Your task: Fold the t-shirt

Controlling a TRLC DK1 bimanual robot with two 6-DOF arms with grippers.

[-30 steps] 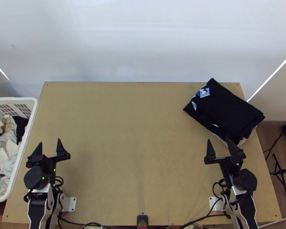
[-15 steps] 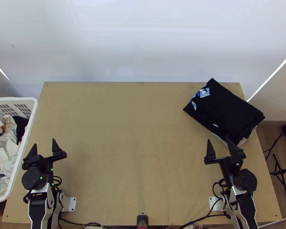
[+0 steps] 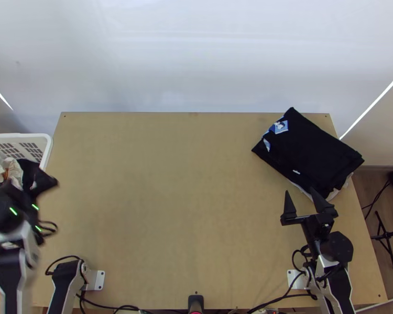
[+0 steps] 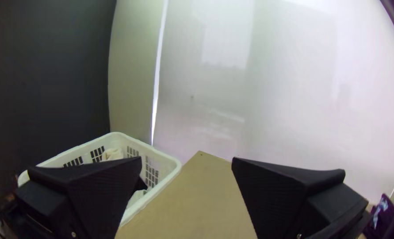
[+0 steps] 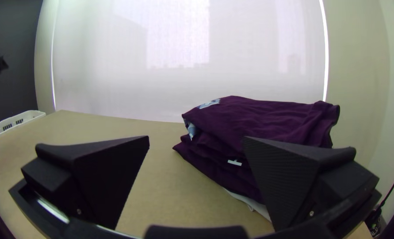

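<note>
Left gripper (image 3: 23,177) hangs high near the basket (image 3: 46,150), right gripper (image 3: 300,191) lower by dark clothes (image 3: 317,149), all fingers wide.

Behind the light wooden table (image 3: 170,209), a tall, pale screen (image 3: 196,57). At the table's left side, a white plastic basket (image 3: 18,136) with slotted walls. At the near edge, around the middle, a small black fixture (image 3: 195,301). Past the right edge, on the wood-look floor (image 3: 363,180): a black stand (image 3: 386,235); rests on thin, splayed legs, near a dark cable.
</note>
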